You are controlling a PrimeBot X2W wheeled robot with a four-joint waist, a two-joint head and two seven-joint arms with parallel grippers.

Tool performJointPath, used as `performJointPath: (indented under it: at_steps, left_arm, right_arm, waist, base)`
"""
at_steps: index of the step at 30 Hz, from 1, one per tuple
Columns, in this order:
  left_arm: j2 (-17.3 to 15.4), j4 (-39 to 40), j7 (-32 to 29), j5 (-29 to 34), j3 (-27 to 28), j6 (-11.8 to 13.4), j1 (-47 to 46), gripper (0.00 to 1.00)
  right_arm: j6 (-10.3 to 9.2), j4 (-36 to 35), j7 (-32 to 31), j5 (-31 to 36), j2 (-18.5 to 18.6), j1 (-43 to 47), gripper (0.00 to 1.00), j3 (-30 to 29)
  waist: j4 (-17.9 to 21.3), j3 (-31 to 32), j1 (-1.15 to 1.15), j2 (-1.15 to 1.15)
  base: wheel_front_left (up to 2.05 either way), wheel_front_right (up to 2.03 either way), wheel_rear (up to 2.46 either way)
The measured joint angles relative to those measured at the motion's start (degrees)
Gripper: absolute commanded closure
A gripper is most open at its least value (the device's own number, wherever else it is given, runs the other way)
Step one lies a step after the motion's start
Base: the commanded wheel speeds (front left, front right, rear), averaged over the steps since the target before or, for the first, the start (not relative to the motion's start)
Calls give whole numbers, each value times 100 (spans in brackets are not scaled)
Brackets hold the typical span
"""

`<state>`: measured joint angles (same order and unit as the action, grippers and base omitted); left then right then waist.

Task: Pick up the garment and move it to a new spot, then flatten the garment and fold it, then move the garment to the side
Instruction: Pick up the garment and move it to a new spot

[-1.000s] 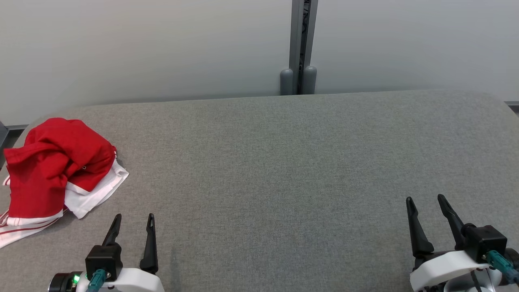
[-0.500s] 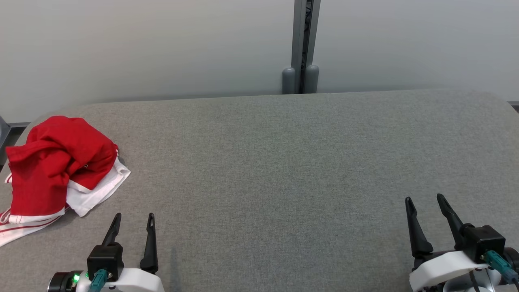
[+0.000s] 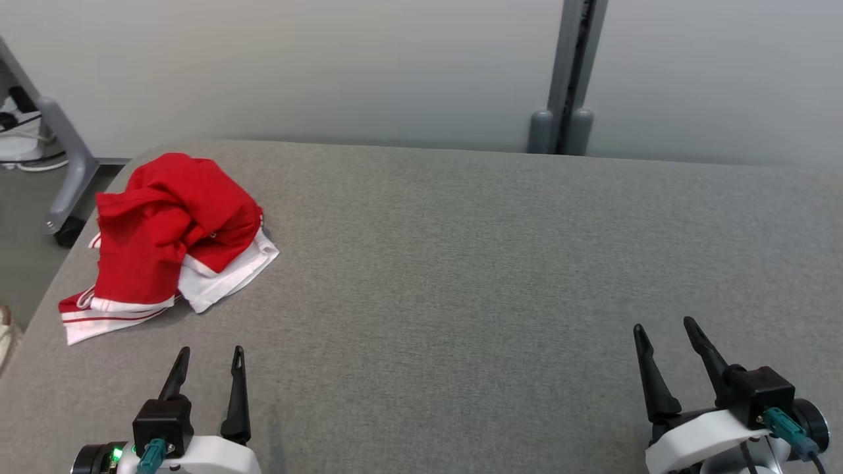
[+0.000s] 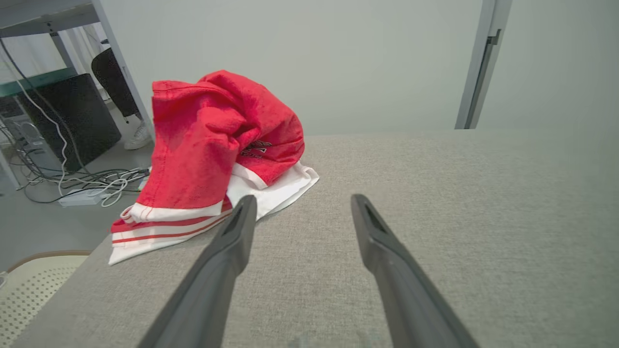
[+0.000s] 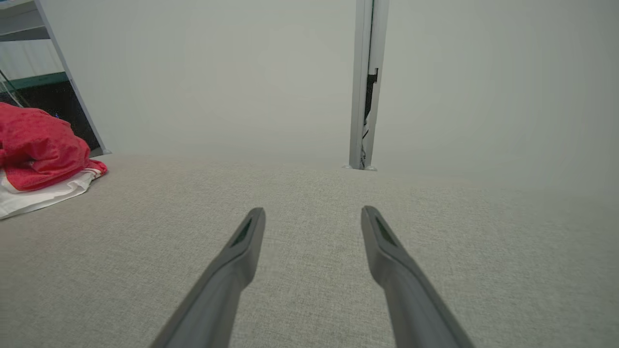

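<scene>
Grey fabric surface (image 3: 461, 263) is stretching before us in the head view, the garment (image 3: 164, 230) lying crumpled near its far left corner; our left gripper (image 3: 211, 351) and right gripper (image 3: 662, 324) are both holding their fingers spread, empty. Through the left wrist we are seeing it just ahead of that gripper; through the right, at the left edge.

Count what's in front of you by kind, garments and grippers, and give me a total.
Garments: 1, the red and white garment, crumpled near the far left corner of the table.
Grippers: 2, the left gripper and the right gripper, both open and empty.
Total: 3.
</scene>
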<state>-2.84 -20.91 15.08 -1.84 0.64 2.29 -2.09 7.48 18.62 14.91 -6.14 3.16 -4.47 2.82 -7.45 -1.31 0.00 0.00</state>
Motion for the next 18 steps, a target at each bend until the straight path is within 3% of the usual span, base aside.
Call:
performJointPath:
  at_steps: [18]
  left_arm:
    - [-3, -7, 1, -2, 264, 29, 92, 0]
  right_arm:
    - [1, 82, 4, -103, -30, -112, 0, 378]
  waist:
    - [-1707, -82, 0, 0]
  base:
    - [0, 0, 0]
